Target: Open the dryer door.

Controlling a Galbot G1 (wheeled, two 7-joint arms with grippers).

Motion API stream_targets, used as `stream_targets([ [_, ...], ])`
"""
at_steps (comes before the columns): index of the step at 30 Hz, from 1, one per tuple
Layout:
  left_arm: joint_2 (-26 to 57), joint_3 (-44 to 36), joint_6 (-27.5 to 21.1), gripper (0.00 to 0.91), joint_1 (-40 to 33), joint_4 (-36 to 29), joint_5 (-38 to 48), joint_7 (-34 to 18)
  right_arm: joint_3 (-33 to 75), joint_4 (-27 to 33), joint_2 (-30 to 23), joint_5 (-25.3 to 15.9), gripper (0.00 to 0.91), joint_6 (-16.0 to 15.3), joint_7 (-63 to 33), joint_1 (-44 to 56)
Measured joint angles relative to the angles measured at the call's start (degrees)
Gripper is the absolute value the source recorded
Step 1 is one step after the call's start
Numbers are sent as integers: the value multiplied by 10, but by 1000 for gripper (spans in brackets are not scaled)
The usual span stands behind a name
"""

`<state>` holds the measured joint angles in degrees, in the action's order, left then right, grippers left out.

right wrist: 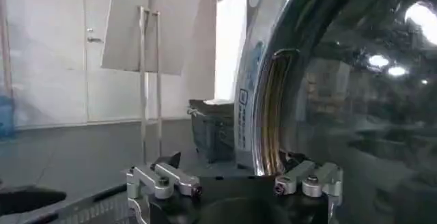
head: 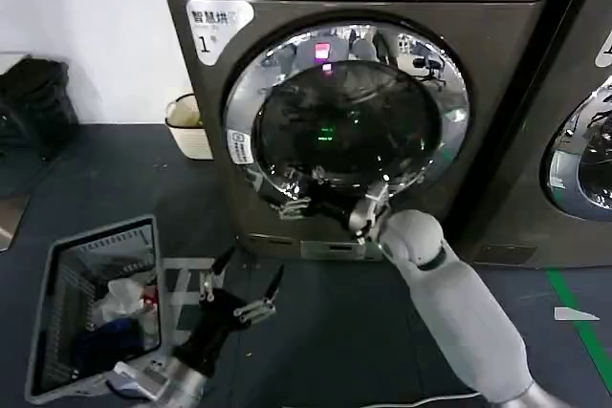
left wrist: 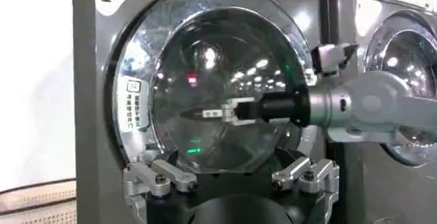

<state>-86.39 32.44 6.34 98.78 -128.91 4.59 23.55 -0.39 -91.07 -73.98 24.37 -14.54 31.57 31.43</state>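
The dryer door (head: 346,112) is round, with a wide chrome rim and dark glass, on the grey machine marked "1". It lies against the machine's front. My right gripper (head: 292,205) is at the door's lower edge, open, with nothing between its fingers. From the left wrist I see the right gripper (left wrist: 198,114) in front of the glass of the dryer door (left wrist: 205,48). From the right wrist, the open right gripper (right wrist: 232,177) sits beside the chrome rim of the dryer door (right wrist: 270,109). My left gripper (head: 251,267) hangs open over the floor, below and left of the door.
A grey laundry basket (head: 43,332) with clothes stands on the floor at lower left. A white tub (head: 191,131) sits beside the machine's left side. A neighbouring machine (head: 583,150) with a similar door stands to the right. Green floor tape (head: 579,327) runs at lower right.
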Motion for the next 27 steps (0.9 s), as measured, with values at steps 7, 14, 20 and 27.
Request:
stream_targets([
  [7,-3,1,7,907,10,-2,-8,0,-12,40,-27,-8,907,12,-8,-21],
  [14,-6,0,14,907,11,-2,-13,-2,-17,83,-52,-21,907,19,-10,-38],
  [20,-6,0,17,907,11,-1,-13,-2,-28,105,-61,-21,907,21,-5,-49],
  [27,-7,-1,23,907,12,1,-17,-3,-37,131,-68,-16,907,22,9,-65],
])
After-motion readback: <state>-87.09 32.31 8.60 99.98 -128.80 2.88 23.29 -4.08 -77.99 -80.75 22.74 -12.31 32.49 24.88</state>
